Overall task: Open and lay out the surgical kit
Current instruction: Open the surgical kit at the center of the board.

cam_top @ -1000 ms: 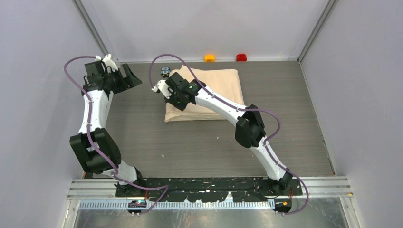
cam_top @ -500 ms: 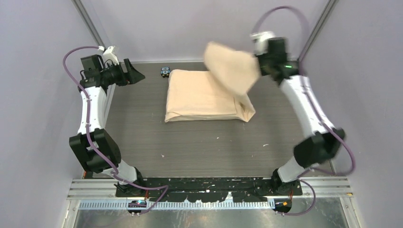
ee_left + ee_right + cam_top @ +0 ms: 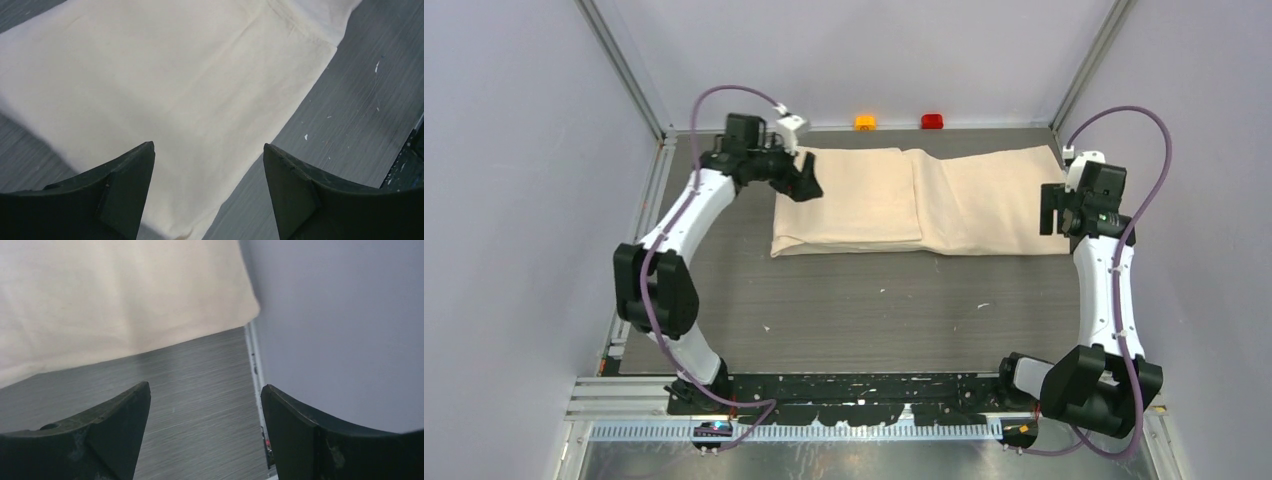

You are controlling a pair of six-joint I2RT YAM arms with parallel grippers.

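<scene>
Large beige cloth wrap [image 3: 844,200] lies on the grey wood-grain worktop [image 3: 874,310] toward 12 o'clock, with one flap [image 3: 989,200] laid out flat on its 3 o'clock side. The left pincer [image 3: 807,183] hangs above the wrap's 10 o'clock corner, jaws wide apart and holding nothing. The right pincer [image 3: 1052,212] is just beside the flap's 3 o'clock edge, jaws spread and empty.

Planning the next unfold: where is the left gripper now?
In the top view, the left gripper hangs open over the far-left corner of the beige cloth wrap.
</scene>
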